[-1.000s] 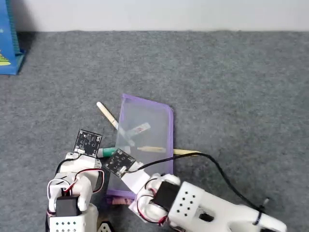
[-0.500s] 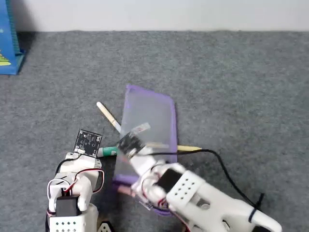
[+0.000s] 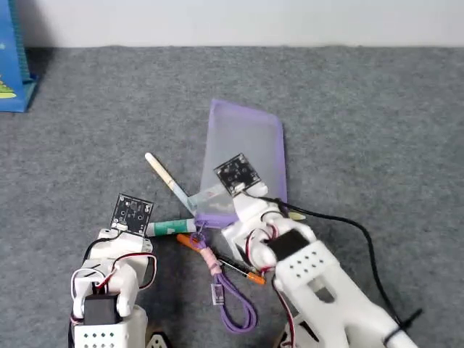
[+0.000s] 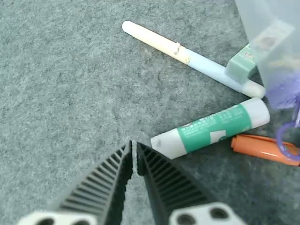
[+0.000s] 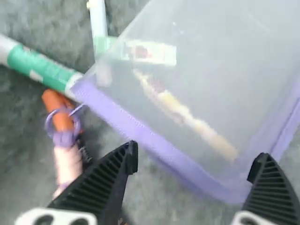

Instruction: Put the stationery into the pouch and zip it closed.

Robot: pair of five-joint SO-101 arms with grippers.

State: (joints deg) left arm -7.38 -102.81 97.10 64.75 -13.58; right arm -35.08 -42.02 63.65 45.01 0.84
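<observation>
High view showed a blue box (image 3: 13, 58) at the far left edge of the grey mat (image 3: 377, 109). Next came the left arm, at the near edge. In its wrist view the left gripper (image 4: 134, 151) hung over bare mat, jaws clenched almost tip to tip on nothing, just beside the white end of the glue stick (image 4: 211, 129). Beyond that lay a pen (image 4: 187, 57) with an eraser (image 4: 241, 63) against it. An orange pen (image 4: 262, 147) lay just beside the glue stick, a purple strap (image 3: 235, 304) crossing it. Further right, the pouch (image 3: 246, 156) lay tilted on the mat, its near end among the stationery. The right gripper (image 5: 197, 157) hovered over that end with jaws released wide, the pouch's purple edge between them. A pencil (image 5: 187, 119) showed through the pouch's clear wall.
</observation>
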